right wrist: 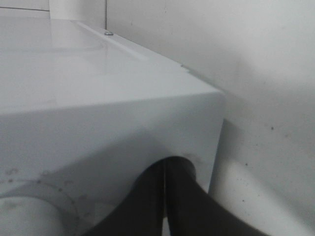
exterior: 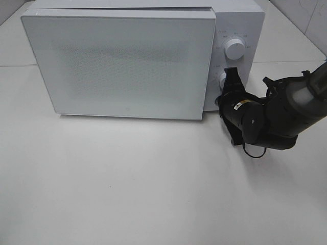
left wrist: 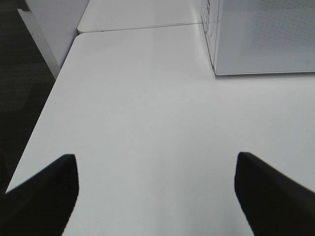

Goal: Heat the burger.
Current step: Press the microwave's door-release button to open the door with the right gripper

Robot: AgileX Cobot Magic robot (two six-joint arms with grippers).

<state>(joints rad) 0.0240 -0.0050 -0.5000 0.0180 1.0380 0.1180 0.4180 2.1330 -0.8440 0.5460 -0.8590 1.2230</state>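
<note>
So the boxy white microwave oven (exterior: 127, 66) fills the upper left and middle of the overhead shot, sitting on a plain white tabletop (exterior: 127, 189). Its big frosted door (exterior: 122, 109) is slightly ajar. Honestly can't tell where the burger is: it doesn't show in any view, and that door panel doesn't let you see inside.

The control strip at the microwave's right end has two round white knobs, the upper knob (exterior: 235, 49) and the lower knob (exterior: 222, 80). The black right gripper (exterior: 230, 76) comes in from the right edge of the frame and its tip sits right at the lower knob, partly covering it. Its fingers (right wrist: 147, 206) are pressed together with no gap and nothing is pinched between them. Whether they actually touch the knob, I can't tell.

The left gripper (left wrist: 156, 196) only shows in its own wrist camera: dark fingers spread wide over bare tabletop, holding nothing, with a corner of the microwave further off.
</note>
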